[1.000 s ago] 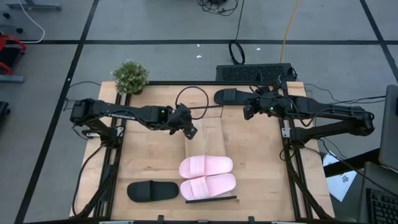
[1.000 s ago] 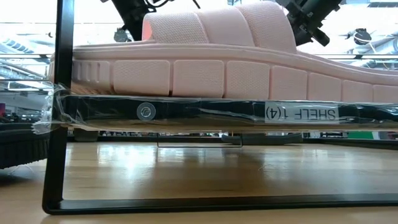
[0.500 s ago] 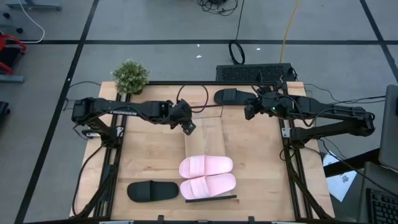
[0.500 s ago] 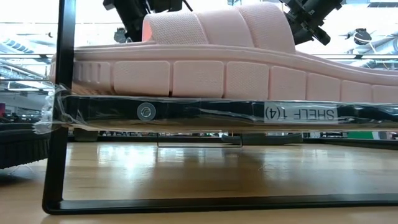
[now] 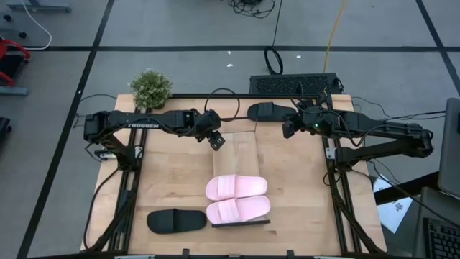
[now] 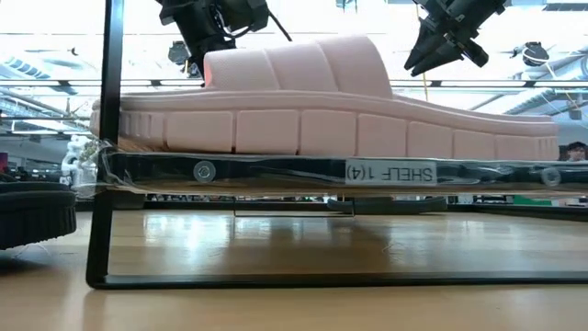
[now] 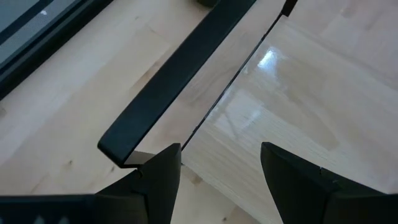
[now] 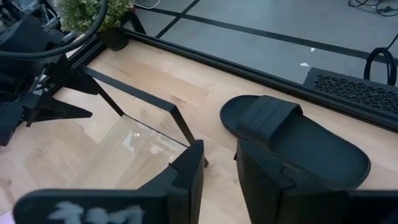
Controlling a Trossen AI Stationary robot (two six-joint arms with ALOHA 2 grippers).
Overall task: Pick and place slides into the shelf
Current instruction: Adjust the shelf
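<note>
- High view shows the shelf (image 5: pixel 237 162) in the middle of the table (image 5: pixel 302 194), with a wood board and thin dark rails at its ends.
- Two pink slides (image 5: pixel 238 198) lie side by side on the near end of the shelf, touching each other.
- One black slide (image 5: pixel 176 220) lies on the table just left of the shelf's near end, beside the pink pair.
- Another black slide (image 5: pixel 269 111) lies on the table by the far right corner of the shelf.
- Left gripper (image 5: pixel 216 139) hangs over the far left corner of the shelf. Its fingers (image 7: pixel 158 180) are spread wide and hold nothing.
- Right gripper (image 5: pixel 287 129) hangs just right of the shelf's far end, right next to the far black slide. Its fingers (image 8: pixel 186 171) are partly apart with nothing between them.
- Low view shows a pink slide (image 6: pixel 312 106) flat on top of the shelf (image 6: pixel 106 184), and both grippers up above it.
- A small green plant (image 5: pixel 150 88) sits at the far left corner of the table, well away from the shelf.
</note>
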